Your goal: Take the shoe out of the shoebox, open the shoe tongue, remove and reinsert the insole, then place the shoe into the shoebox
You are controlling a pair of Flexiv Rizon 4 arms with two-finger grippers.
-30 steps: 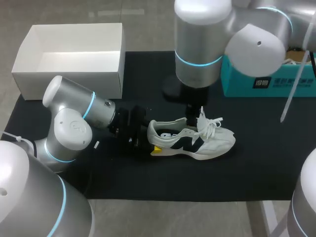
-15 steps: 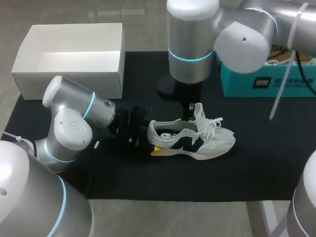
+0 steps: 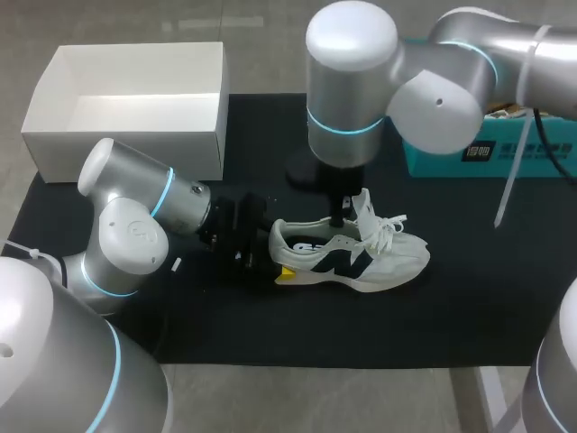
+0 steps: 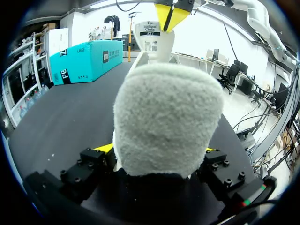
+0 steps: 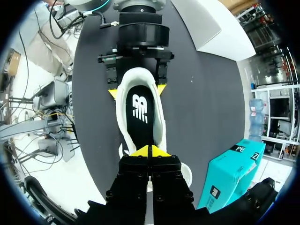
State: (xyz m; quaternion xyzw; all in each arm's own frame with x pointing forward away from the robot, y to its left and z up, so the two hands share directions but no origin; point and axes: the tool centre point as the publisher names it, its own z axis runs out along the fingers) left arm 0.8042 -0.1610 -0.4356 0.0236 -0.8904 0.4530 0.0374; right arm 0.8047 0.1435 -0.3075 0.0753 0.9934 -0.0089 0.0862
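Observation:
A white and black sneaker [image 3: 379, 257] lies on its sole on the black mat [image 3: 270, 325], toe to the right. My left gripper [image 3: 278, 255] holds its fuzzy heel [image 4: 166, 117], one yellow tip on each side. My right gripper [image 3: 339, 219] comes down from above, its tips [image 5: 150, 151] pressed together beside the raised tongue [image 4: 151, 42]. The black insole [image 5: 140, 112] shows inside the shoe, ahead of the right gripper. The white shoebox [image 3: 135, 135] stands empty at the back left.
A teal carton [image 3: 487, 149] sits at the back right of the mat. The right arm's big joints hang over the mat's back middle. Bare mat lies in front of and to the right of the sneaker.
The right gripper has shut, and the right arm has shifted a little to the left. The left gripper and the shoe have stayed in place.

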